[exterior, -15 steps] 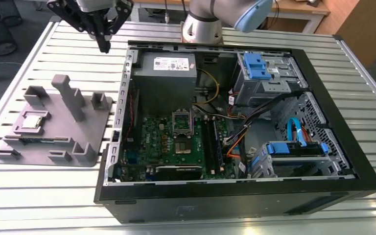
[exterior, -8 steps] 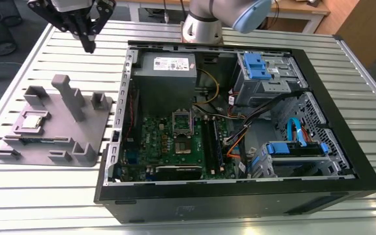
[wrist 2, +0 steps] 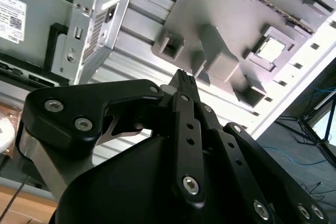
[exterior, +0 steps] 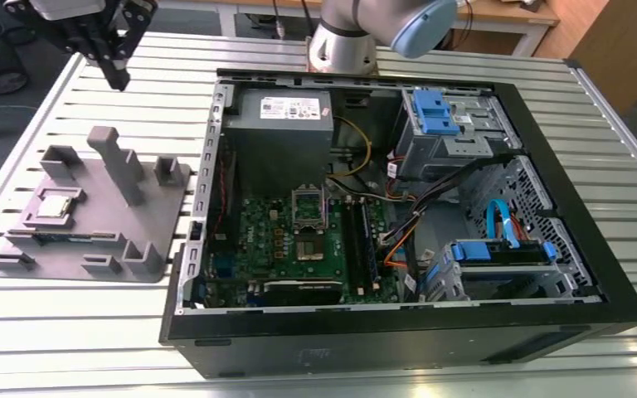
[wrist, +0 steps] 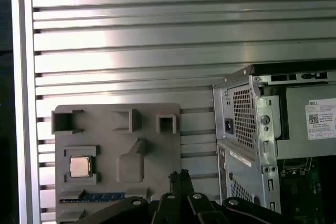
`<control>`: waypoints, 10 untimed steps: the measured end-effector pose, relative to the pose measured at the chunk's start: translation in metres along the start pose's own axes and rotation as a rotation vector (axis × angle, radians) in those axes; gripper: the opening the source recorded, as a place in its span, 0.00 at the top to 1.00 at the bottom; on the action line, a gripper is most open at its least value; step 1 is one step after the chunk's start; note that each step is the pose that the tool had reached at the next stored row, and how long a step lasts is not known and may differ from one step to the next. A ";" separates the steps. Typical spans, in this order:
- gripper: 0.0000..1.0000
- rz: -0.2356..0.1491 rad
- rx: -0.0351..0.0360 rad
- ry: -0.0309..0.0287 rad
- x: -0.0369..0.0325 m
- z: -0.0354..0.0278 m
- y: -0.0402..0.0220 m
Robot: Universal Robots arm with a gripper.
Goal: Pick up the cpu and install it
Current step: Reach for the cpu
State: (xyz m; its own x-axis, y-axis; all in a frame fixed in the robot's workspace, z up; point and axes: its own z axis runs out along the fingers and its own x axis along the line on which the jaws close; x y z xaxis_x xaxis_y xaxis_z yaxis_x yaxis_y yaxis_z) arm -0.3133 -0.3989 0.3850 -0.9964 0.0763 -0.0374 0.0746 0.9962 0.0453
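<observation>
The cpu (exterior: 53,205) is a small silver square lying flat in a recess of the grey plastic tray (exterior: 158,217), at the exterior view's left. Both wrist views show the cpu (wrist 2: 271,51) (wrist: 80,166) in its pocket on the tray (wrist 2: 210,3) (wrist: 107,141). My gripper (exterior: 117,80) hangs high above the table, beyond the tray's far end and well apart from the chip. Its fingers (wrist 2: 185,78) (wrist: 178,174) are shut together with nothing between them. Inside the open computer case (exterior: 584,108), the motherboard's socket (exterior: 308,208) sits open near the board's middle.
The tray carries a tall upright post (exterior: 115,163) and several shorter blocks. The case holds a grey power supply box (exterior: 279,124), blue drive brackets (exterior: 438,112) and loose cables (exterior: 407,232). The arm's base (exterior: 347,46) stands behind the case on the slatted metal table (exterior: 75,332).
</observation>
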 end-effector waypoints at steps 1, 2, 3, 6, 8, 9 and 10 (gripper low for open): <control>0.89 0.000 0.0000 -0.0001 0.0043 0.0001 -0.0003; 0.89 0.000 0.0000 -0.0002 0.0086 0.0003 -0.0007; 0.89 0.000 -0.0001 -0.0003 0.0125 0.0004 -0.0010; 0.89 0.000 0.0000 -0.0005 0.0239 0.0007 -0.0018; 0.89 0.000 0.0000 -0.0006 0.0313 0.0009 -0.0024; 0.89 0.000 -0.0001 -0.0008 0.0352 0.0011 -0.0027; 0.89 0.000 -0.0001 -0.0007 0.0387 0.0012 -0.0030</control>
State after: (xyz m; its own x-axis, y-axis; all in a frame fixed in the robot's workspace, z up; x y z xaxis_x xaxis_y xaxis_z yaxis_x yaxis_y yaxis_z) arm -0.3520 -0.3989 0.3823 -0.9964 0.0762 -0.0381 0.0745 0.9962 0.0454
